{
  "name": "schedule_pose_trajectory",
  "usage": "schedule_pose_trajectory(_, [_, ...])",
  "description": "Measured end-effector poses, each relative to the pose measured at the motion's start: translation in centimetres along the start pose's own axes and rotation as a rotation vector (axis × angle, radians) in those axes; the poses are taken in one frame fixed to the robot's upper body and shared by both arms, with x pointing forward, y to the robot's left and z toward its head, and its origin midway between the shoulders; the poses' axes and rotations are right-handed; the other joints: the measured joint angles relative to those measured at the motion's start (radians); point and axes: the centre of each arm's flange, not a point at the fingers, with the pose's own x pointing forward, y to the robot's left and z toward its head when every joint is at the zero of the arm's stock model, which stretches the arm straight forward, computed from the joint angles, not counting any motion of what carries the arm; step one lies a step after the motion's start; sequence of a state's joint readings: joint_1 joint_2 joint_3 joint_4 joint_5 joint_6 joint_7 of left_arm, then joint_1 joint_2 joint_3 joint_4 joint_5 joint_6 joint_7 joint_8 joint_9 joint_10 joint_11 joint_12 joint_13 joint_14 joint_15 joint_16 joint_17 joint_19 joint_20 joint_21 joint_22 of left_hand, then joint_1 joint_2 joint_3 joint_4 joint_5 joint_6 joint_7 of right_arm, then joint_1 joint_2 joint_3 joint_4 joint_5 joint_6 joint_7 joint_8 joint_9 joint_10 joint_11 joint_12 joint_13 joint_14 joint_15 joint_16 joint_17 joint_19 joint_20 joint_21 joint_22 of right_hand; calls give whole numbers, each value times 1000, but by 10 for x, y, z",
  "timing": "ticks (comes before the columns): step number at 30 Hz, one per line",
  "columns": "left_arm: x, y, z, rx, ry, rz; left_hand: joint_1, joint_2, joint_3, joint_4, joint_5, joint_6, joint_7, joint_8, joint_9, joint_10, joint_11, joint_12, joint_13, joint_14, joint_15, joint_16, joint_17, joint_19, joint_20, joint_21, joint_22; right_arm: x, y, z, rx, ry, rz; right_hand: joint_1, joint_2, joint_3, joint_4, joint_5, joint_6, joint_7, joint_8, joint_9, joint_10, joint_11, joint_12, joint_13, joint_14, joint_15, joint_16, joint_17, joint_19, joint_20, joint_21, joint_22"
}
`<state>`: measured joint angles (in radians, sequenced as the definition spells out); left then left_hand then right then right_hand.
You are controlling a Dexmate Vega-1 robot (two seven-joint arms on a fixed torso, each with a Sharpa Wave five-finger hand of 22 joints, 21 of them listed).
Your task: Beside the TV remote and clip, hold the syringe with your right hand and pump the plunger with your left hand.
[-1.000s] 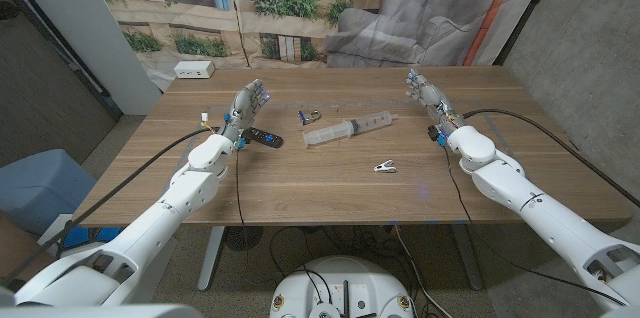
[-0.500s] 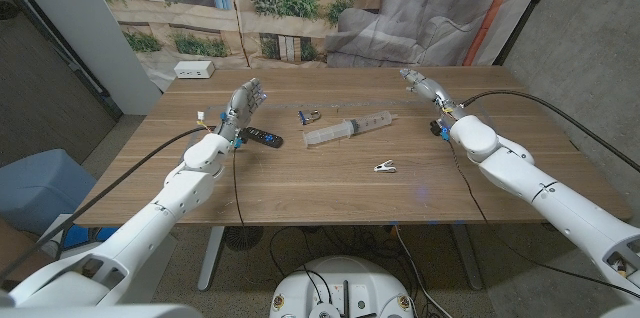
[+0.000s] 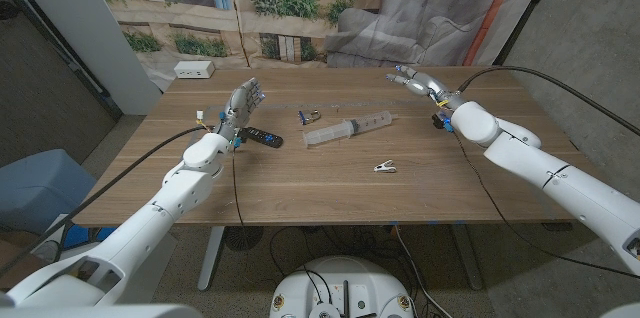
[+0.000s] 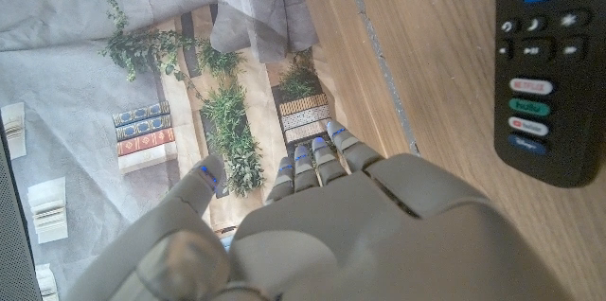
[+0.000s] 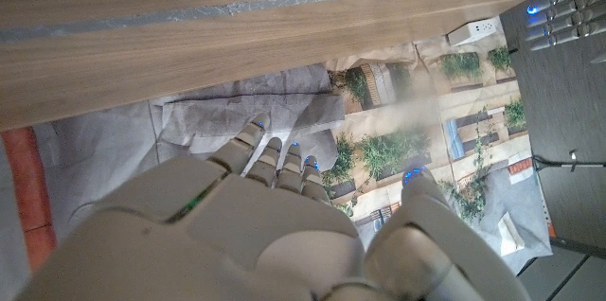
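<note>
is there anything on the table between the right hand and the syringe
Nothing visible. The right hand hangs over the far side of the table, and only bare wood separates it from the syringe. The small metal clip lies nearer the robot, off that line.

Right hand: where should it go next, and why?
Probably bring the right hand down and toward the robot's left, onto the barrel of the clear plastic syringe. That hand is open and holds nothing above the wooden table's far edge, while the syringe lies untouched mid-table.
</note>
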<state>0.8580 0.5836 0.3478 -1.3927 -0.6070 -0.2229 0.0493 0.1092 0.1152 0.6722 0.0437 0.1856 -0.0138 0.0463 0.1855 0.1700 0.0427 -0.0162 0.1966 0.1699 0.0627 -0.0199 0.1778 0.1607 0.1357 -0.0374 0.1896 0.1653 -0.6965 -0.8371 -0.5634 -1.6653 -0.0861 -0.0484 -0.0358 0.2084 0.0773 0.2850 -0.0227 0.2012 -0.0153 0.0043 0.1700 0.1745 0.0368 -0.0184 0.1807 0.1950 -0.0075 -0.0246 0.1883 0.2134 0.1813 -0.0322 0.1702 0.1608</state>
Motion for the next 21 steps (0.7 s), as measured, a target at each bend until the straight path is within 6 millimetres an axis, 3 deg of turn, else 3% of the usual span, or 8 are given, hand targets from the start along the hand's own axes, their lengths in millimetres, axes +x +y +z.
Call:
schedule_pose_trajectory(7, [-2, 0, 1, 13, 14, 4, 0, 0, 0, 0, 0, 5, -5, 0, 0, 0, 0, 0, 0, 13, 2, 4, 0, 0, 0, 0, 0, 7, -3, 15, -166, -3, 69, 8, -9, 2, -15, -7, -28, 7, 0, 0, -27, 3, 0, 0, -26, 1, -4, -4, -26, 9, 0, 0])
schedule_pose_trajectory(15, [-4, 0, 1, 21, 25, 12, 0, 0, 1, -7, 0, 6, -4, 0, 0, 3, -4, 0, 0, 23, 2, 4, 0, 0, 0, 0, 0, 14, -4, 29, -313, -12, 138, 33, 0, 14, -52, -7, -69, -16, 0, 0, -48, 2, 0, 0, -42, 7, -4, -9, -44, 12, 0, 0])
schedule_pose_trajectory(21, [-5, 0, 2, 24, 32, 17, 0, 0, 1, -7, 0, 11, 0, 0, 0, 13, -2, 0, 0, 29, 7, 4, 0, 0, 0, 0, 0, 20, -6, 38, -403, -19, 189, 65, -15, 21, -81, -13, -86, -21, 0, 0, -55, -5, 0, 0, -54, 19, -4, -14, -57, 19, 0, 0])
